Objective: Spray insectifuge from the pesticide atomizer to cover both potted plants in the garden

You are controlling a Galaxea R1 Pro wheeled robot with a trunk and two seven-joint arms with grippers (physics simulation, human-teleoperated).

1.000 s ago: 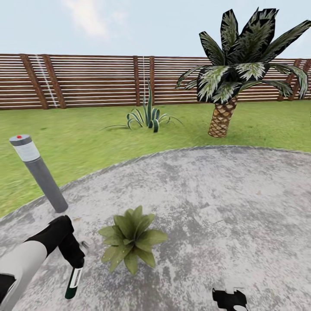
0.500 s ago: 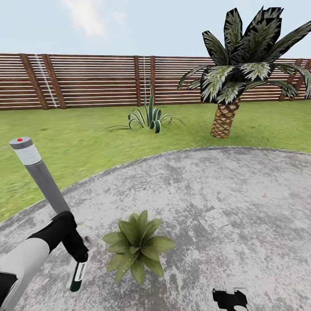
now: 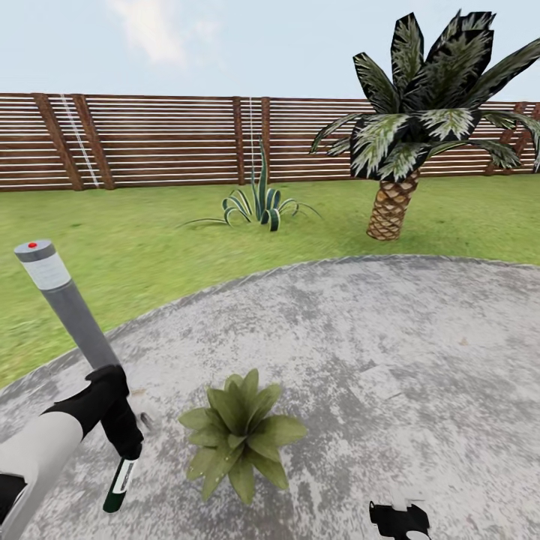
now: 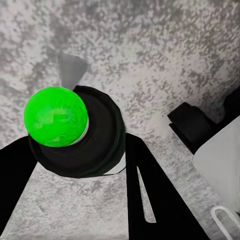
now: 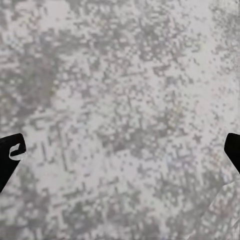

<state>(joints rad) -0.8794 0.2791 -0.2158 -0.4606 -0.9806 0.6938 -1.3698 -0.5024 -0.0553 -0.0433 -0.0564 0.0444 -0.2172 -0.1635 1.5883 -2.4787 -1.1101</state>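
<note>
- Step in hand: pickup looks done. Left pincer (image 3: 126, 450) is clamped on the spray bottle (image 3: 118, 486), which hangs below it off the patio (image 3: 390, 330), label facing the camera.
- Left wrist view: bottle (image 4: 75, 132) seen end-on between the two dark fingers (image 4: 150, 195), bright green round end toward the lens. Grip looks centred; I can't tell from this where the trigger head points.
- Bottle is just beside the potted plant (image 3: 240, 433), on the robot's left of it, low over the stone. Not touching the leaves.
- One plant visible: green rosette sitting on the patio, pot hidden under the leaves.
- Right pincer (image 3: 399, 520) sits at the bottom edge of the head view. Right wrist view has the finger tips (image 5: 10, 150) at opposite edges with bare stone between, so spread wide, holding nothing.
- Grey lamp post (image 3: 71, 315) stands right behind the left arm, near the lawn (image 3: 150, 247) edge. Palm (image 3: 420, 127), spiky agave (image 3: 259, 202) and fence (image 3: 150, 139) are well beyond, not relevant.
- Judgement: we're at aiming/spraying on this first plant.
- Next move calls for: bring the nozzle round to face the rosette, hold above the leaves, sweep so the whole crown is covered.
- Risk: swinging the arm back could clip the lamp post; nozzle direction needs confirming before firing.
</note>
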